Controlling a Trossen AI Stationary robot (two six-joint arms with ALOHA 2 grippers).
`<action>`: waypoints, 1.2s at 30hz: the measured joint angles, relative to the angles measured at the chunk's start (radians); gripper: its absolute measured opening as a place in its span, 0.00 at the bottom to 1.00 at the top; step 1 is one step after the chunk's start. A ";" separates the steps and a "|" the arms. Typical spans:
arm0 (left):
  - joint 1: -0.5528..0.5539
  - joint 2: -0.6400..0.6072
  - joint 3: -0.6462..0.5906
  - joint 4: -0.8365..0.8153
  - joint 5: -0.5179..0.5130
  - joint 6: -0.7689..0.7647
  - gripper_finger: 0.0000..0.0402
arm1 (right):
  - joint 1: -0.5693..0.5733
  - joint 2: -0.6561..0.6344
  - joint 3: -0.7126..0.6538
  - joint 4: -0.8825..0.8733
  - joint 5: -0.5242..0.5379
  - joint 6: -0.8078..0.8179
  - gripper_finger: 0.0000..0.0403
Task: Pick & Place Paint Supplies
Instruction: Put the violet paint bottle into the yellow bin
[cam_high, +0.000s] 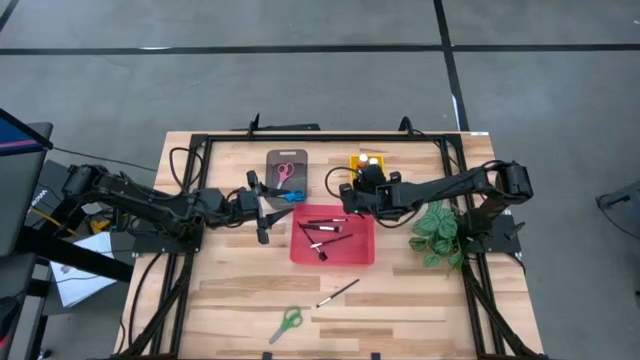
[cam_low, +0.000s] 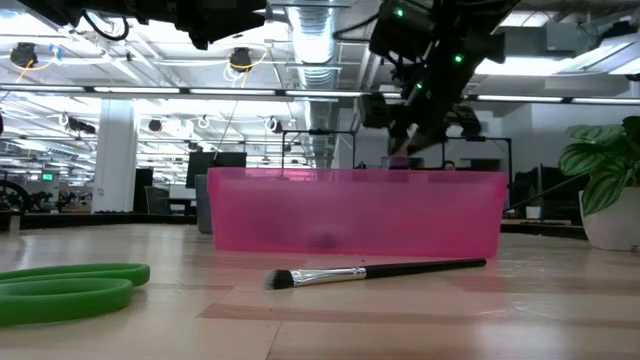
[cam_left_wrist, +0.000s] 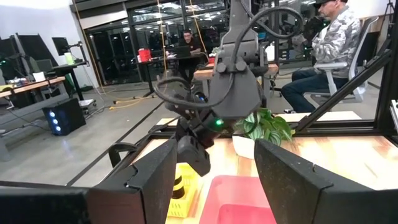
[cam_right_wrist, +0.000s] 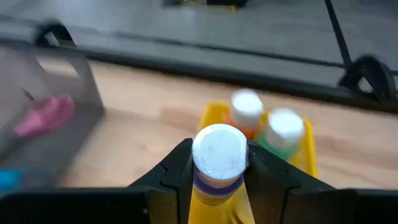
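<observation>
Right gripper (cam_right_wrist: 216, 163) clamped on a white-capped paint tube (cam_right_wrist: 217, 155), poised just short of the yellow tray (cam_right_wrist: 310, 146); next, lower and release; left gripper (cam_left_wrist: 214, 165) open, waiting beside the red tray (cam_high: 362, 252).

On the pale wooden worktop (cam_high: 230, 290), a red rectangular tray (cam_high: 360, 250) at centre holds dark-handled brushes (cam_high: 325, 232). Far of it sit a grey tray (cam_high: 274, 160) with pink scissors (cam_high: 285, 171) and a yellow tray (cam_high: 354, 161). Green scissors (cam_high: 287, 322) and a loose brush (cam_high: 338, 293) lie near.
</observation>
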 joint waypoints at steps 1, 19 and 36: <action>0.000 0.000 0.000 0.000 0.000 0.000 0.52 | -0.006 0.002 -0.002 -0.003 -0.008 0.000 0.26; 0.000 0.000 0.000 -0.006 0.000 0.000 0.52 | -0.049 0.078 0.002 0.049 -0.066 -0.007 0.26; 0.000 0.000 0.000 -0.008 0.000 0.000 0.52 | -0.047 0.101 0.003 0.055 -0.058 -0.027 0.26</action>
